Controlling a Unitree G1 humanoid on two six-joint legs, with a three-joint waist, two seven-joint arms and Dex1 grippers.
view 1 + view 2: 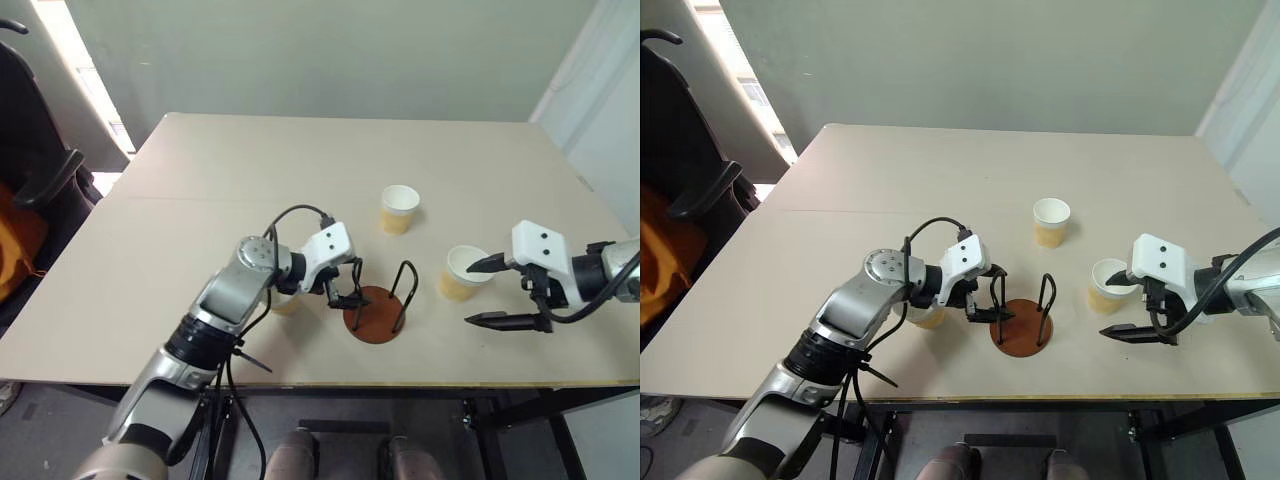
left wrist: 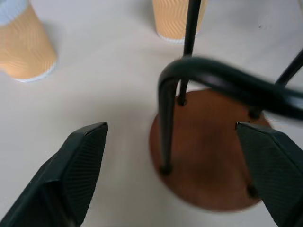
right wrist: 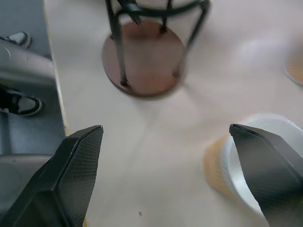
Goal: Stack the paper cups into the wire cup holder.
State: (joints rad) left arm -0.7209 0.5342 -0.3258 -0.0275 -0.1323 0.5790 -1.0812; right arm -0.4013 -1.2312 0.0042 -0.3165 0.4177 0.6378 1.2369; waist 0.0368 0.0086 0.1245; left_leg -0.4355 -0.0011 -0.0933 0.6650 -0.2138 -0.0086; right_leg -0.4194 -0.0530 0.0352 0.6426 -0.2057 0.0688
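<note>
While both pincers gape, the wire cup holder (image 1: 378,305) stands empty.

A: Colours near the wire cup holder (image 1: 377,305)?

B: Its disc base is reddish-brown, the wire loops black. The paper cups (image 1: 400,209) are pale yellow-tan outside with a faint wavy ribbing, white inside and on the rims. One beside the base, one beyond it, one half hidden by the left arm.

A: Counter (image 1: 200,220)?

B: Plain light beige. Left hand (image 1: 345,285) and right hand (image 1: 495,292) have black fingers with a fine cross-hatch texture, white housings behind.
</note>
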